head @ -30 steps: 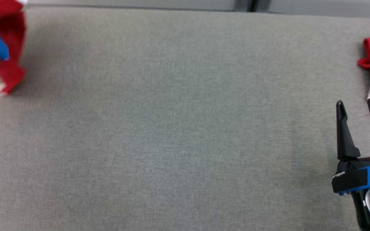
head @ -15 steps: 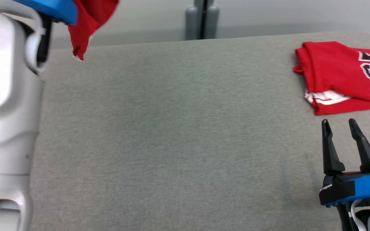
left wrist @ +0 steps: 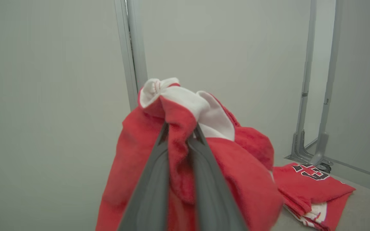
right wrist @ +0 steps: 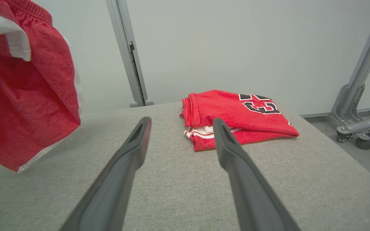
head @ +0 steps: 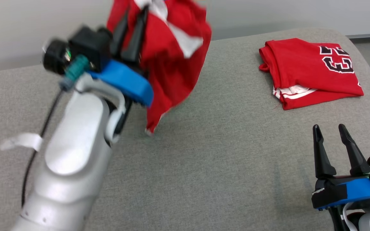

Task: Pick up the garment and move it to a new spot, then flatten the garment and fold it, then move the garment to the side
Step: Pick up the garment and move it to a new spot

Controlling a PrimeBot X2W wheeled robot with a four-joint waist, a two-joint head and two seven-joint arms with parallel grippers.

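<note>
The garment [head: 172, 64] is a crumpled red piece with white trim, hanging in the air over the left half of the grey padded table [head: 220, 166]. My left gripper [head: 136, 12] is shut on a bunch of its cloth, fingers pointing up and away. In the left wrist view the two fingers pinch a red fold [left wrist: 180, 150] and the rest of the garment [left wrist: 246, 183] drapes around them. The right wrist view shows the garment [right wrist: 27, 106] hanging at the left, its lower corner just above the table. My right gripper [head: 329, 128] stands open and empty at the lower right.
A folded red jersey [head: 310, 70] with black-and-white numerals lies at the table's back right, ahead of my right gripper [right wrist: 181, 122]. Grey metal posts and a wheeled frame base [right wrist: 358, 128] stand behind the table against a pale wall.
The head camera has tilted and turned, so the whole picture has shifted. My left arm has swung in from the left edge toward the middle, carrying the garment. The right gripper stays open.
</note>
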